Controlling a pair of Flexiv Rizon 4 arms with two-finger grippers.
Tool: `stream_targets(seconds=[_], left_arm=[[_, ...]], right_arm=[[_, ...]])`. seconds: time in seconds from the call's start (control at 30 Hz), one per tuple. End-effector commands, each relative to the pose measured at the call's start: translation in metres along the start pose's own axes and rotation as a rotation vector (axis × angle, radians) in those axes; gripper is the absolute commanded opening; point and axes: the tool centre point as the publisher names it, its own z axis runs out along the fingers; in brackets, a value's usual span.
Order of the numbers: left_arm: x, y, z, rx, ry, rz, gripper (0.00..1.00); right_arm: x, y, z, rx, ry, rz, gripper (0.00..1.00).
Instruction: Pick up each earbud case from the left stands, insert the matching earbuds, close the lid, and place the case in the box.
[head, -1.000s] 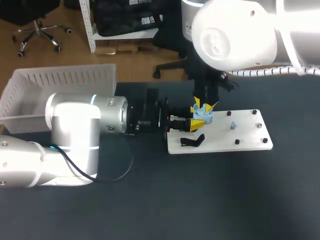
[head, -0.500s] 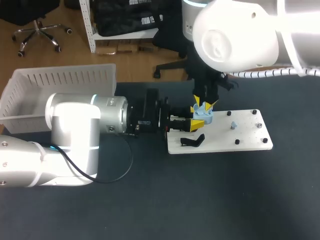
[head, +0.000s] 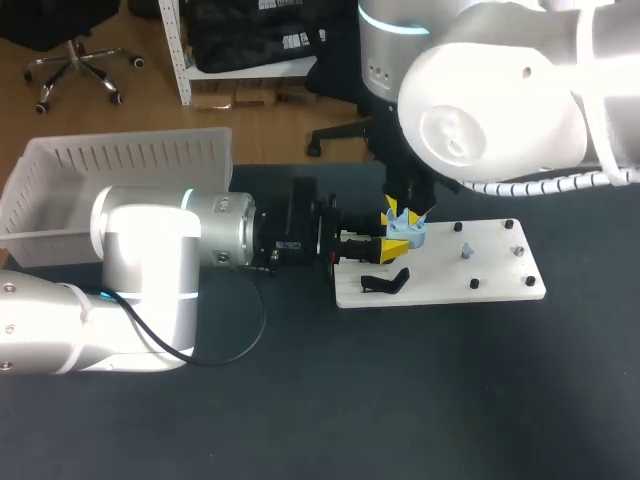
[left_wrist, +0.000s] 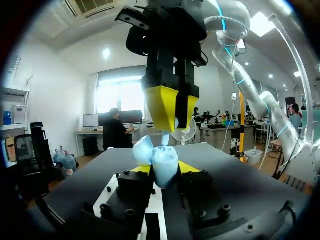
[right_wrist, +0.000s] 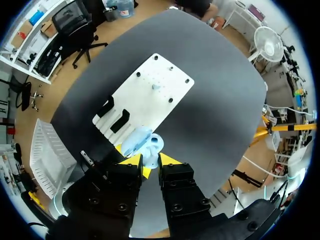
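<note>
There's the left gripper (left_wrist: 164, 169), lying level at a corner of the flat white board (head: 500, 275). Its yellow tips are clamped either side of the glossy, rounded pale blue earbud case (left_wrist: 165, 161), which has its lid flipped open. The right gripper (left_wrist: 173, 111) hangs straight down just above. Its wedge-shaped tips are pinched on a small pale blue earbud (left_wrist: 165, 138), stem pointing into the case. A curved black stand (head: 386, 282) sits near on the board. The ribbed translucent plastic box (head: 120, 160) is well apart, beside the left arm.
</note>
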Motion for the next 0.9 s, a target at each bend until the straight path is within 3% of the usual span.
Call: stream_targets(seconds=[0.03, 0.9], left_arm=[[0.0012, -0.0006, 0.0003, -0.004, -0.004, 0.003, 0.0], [0.0012, -0.0006, 0.0003, -0.004, -0.004, 0.003, 0.0]], right_arm=[[0.0007, -0.0045, 0.0017, -0.013, -0.006, 0.005, 0.0], [-0.0029, -0.0015, 0.0057, -0.002, -0.012, 0.026, 0.0]])
